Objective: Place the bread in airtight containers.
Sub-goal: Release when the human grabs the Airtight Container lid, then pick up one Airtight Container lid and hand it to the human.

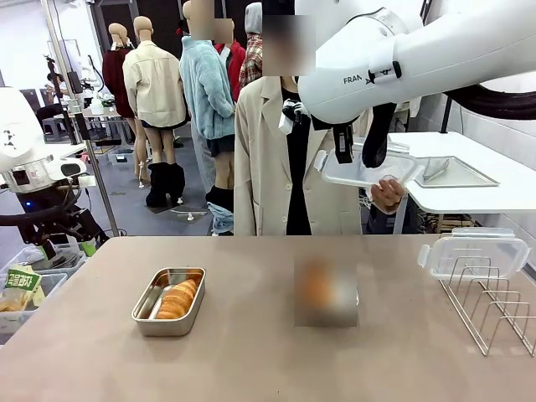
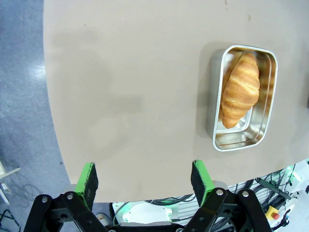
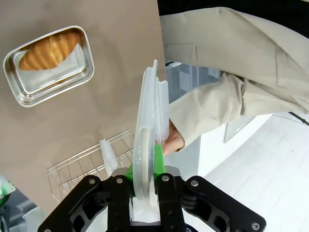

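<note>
Croissant (image 1: 177,299) lies in left steel box (image 1: 164,327) on desk (image 1: 251,360); second box (image 1: 327,314) at mid-desk blurred, orange shape inside, likely other croissant. Both boxes unlidded. Right tool (image 3: 153,162) clenched on clear lid (image 3: 148,116), held above desk; person's hand (image 1: 387,194) touches it. Spare lid (image 1: 477,249) on wire rack (image 1: 490,306). Left tool (image 2: 145,176) released, empty. Remaining: fit, clip both lids.
</note>
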Motion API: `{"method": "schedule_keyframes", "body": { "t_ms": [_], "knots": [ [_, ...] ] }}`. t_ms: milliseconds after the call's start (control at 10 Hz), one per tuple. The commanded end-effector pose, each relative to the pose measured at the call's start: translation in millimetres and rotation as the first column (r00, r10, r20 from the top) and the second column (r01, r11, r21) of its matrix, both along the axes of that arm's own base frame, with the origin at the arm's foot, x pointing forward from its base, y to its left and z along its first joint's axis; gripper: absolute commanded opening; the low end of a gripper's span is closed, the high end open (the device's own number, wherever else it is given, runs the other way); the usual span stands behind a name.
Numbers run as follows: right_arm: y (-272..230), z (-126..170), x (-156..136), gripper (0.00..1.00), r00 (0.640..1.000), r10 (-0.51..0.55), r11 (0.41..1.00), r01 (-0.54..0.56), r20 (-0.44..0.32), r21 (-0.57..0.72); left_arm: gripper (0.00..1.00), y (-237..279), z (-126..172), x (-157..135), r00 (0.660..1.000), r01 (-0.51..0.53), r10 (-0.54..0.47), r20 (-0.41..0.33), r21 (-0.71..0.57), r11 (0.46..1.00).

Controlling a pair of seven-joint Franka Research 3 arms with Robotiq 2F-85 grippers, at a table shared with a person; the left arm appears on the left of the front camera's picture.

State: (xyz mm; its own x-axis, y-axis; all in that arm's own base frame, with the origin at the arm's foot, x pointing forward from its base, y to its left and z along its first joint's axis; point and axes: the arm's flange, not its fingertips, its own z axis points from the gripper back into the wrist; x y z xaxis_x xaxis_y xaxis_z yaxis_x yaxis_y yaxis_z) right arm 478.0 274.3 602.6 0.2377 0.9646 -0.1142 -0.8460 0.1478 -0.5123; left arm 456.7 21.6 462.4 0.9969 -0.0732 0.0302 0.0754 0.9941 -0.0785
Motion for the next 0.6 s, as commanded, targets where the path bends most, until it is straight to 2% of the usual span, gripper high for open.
{"method": "schedule_keyframes", "body": {
  "t_ms": [0,200,500],
  "knots": [
    [0,3,5,0.0,1.0,-0.001,0.999,0.001,-0.006,-0.033,1.0,1,2,1,1.0,-0.001,0.001,0.001,0.008,1.0],
    [-4,5,0,0.03,1.0,-0.001,1.0,0.001,-0.02,-0.031,1.0,1,2,1,1.0,-0.001,0.001,0.001,0.008,1.0],
    [-12,16,-15,0.61,0.999,-0.019,1.0,0.018,-0.05,-0.017,1.0,1,2,1,1.0,-0.001,0.001,0.001,0.008,1.0]
  ]
}}
